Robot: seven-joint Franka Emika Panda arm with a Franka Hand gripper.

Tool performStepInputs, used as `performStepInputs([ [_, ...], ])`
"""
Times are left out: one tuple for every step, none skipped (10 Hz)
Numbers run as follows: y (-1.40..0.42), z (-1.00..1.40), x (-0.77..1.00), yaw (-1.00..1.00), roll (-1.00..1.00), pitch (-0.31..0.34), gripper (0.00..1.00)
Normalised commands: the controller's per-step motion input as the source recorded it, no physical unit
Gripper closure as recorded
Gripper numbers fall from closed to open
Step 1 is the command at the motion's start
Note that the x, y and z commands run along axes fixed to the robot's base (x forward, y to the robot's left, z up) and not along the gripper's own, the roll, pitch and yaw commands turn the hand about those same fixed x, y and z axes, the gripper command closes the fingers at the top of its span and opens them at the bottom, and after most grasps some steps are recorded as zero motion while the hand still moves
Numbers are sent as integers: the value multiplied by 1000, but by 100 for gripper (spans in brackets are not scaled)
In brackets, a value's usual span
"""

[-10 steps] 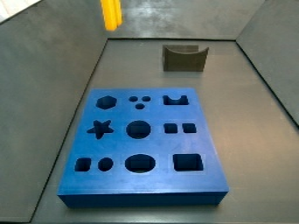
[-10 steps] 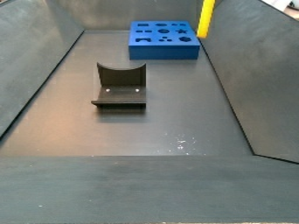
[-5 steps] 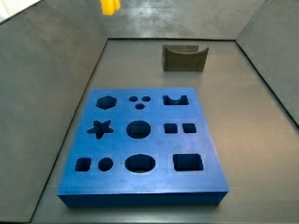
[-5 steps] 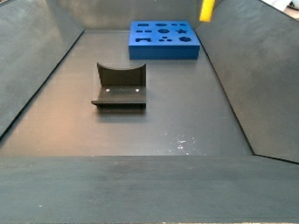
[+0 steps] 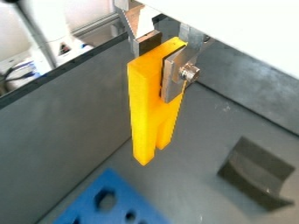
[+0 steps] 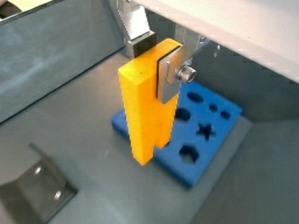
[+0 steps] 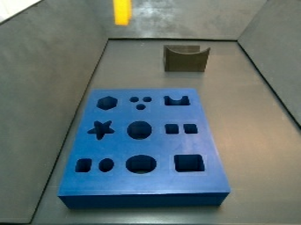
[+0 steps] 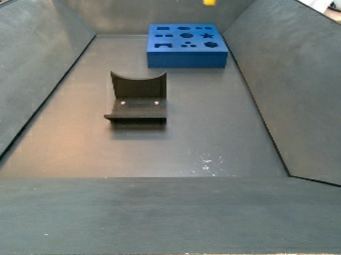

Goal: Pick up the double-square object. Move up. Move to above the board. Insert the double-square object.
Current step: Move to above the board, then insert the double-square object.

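While my gripper hangs high above the floor, my fingers are clamped on the upper end of the double-square object, a yellow-orange bar hanging upright, clear of everything below; both wrist views show the silver plates pressed flat to its sides. Beneath it lies the grey floor, with the board flat just beyond the bar's lower end in a wrist view. In both side views only the bar's bottom tip shows at the top edge. The fixture stands apart from the board, on the floor.
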Motion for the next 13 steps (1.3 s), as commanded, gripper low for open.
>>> performStepInputs([
  [-1000, 149, 605, 56, 16, 121, 100],
  [-942, 147, 593, 47, 17, 122, 100],
  [-556, 96, 391, 25, 36, 146, 100],
  [-304, 65, 248, 14, 51, 140, 100],
  [-3, 0, 0, 0, 0, -4, 100],
  [-63, -120, 137, 0, 0, -106, 100],
  [-217, -211, 171, 0, 6, -104, 100],
  [-363, -206, 189, -51, 37, -64, 100],
  [-363, -94, 69, -606, 54, 0, 100],
  [-303, -14, 23, -766, 40, 13, 100],
  [-294, -23, 17, -834, 16, 0, 100],
  [-286, -26, 0, -869, 14, 0, 100],
  [-300, -54, 11, -866, 9, 0, 100],
])
